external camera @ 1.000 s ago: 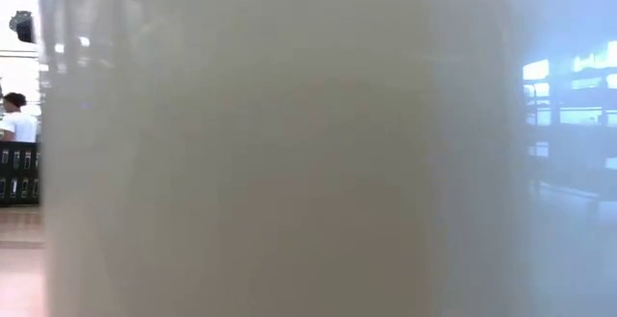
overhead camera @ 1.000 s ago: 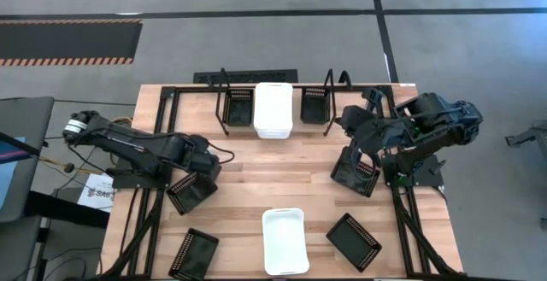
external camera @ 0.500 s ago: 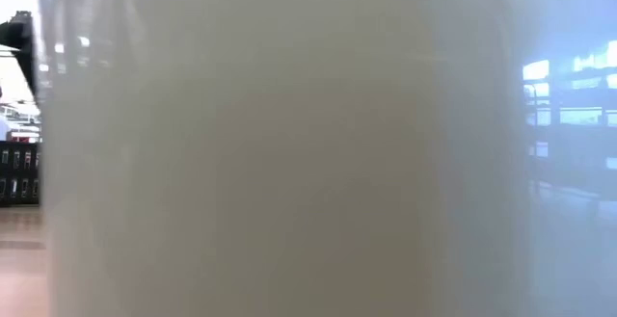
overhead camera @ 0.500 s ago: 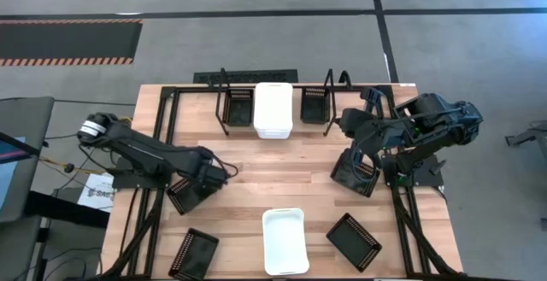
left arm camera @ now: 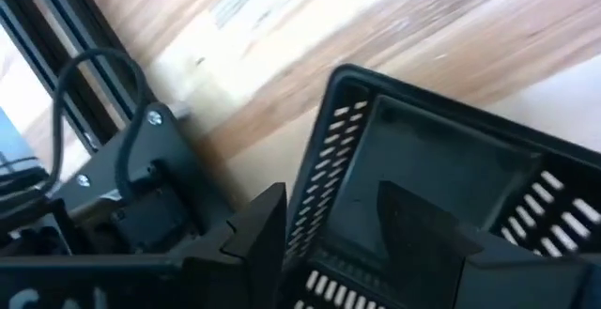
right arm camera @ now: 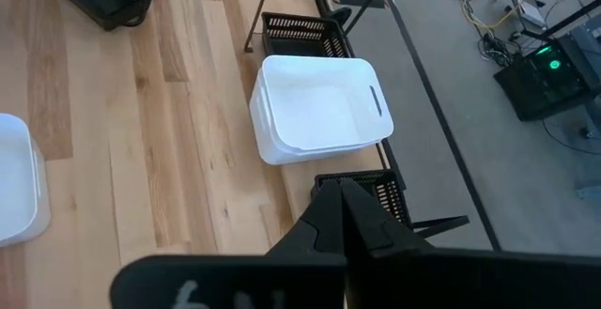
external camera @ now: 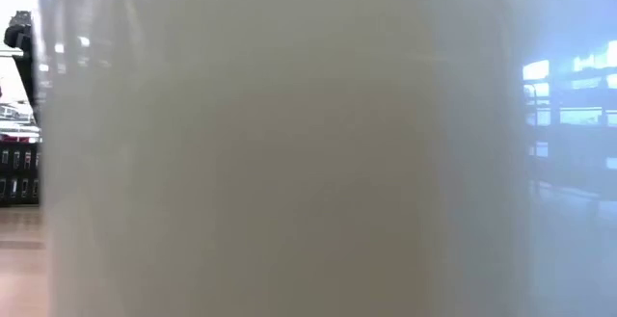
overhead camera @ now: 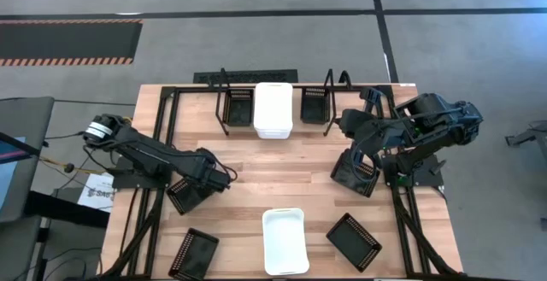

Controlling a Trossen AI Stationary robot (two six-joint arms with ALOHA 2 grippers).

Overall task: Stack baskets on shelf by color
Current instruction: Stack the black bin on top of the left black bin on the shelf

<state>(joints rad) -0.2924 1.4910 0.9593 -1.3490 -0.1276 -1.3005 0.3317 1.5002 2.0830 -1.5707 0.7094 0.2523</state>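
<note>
A robotics lab or industrial test bay: a wooden desk point(overhead camera: 256, 174) on a black metal frame stands on a grey concrete floor point(overhead camera: 256, 46) crossed by dark lines, with orange-and-black hazard striping point(overhead camera: 68, 59) at the upper left of the overhead frame. Loose cables point(right arm camera: 488, 4) and an electronics box with a green light point(right arm camera: 545, 74) lie on the floor at the upper right of the right wrist frame.
</note>
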